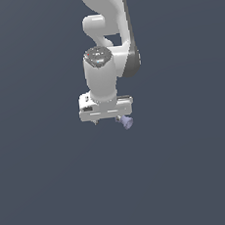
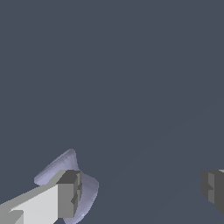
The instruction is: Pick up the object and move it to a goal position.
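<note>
The object (image 1: 127, 122) is a small lavender-blue spool with a flared disc end. In the exterior view it sits just under the white hand, toward that view's right end of it. In the wrist view the object (image 2: 81, 183) lies behind and against one grey fingertip (image 2: 69, 194), which hides part of it. The other fingertip (image 2: 213, 188) stands far off across a wide gap. My gripper (image 2: 142, 191) is open and nothing sits between the fingers. From outside, the gripper (image 1: 108, 119) points straight down and its fingers are mostly hidden by the hand.
A plain dark grey-blue surface (image 1: 53, 189) fills both views. The white arm (image 1: 107, 31) rises above the hand to the top of the exterior view.
</note>
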Controlling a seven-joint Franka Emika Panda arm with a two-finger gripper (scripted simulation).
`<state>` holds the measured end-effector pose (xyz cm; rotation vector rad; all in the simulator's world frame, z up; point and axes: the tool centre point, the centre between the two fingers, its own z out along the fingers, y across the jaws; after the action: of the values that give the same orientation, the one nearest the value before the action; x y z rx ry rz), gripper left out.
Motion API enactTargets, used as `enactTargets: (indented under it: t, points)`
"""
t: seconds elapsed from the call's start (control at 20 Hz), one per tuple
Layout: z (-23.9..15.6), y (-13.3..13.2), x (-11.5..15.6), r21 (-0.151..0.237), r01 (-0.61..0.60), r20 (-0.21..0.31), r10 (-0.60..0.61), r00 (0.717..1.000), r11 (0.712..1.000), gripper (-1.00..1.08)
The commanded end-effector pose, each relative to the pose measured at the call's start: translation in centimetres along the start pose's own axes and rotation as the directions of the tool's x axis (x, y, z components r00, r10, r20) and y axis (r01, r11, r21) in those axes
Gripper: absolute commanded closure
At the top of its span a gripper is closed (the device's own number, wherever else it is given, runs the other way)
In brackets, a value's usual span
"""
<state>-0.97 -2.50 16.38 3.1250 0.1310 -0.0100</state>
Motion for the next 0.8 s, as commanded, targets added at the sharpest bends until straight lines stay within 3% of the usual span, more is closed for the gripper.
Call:
enactTargets:
  t: [0.0,0.3,0.75]
  points:
    - [0.6,-0.8,-0.5,0.001,0.055,0.0,-0.055,0.998,0.998,-0.92]
    - [2.4,-3.5,-2.3,0.003,0.238,-0.003,-0.238,0.971,0.971,-0.92]
    - [4.8,-7.4,-5.4,0.006,0.489,-0.01,-0.489,0.872,0.872,-0.92]
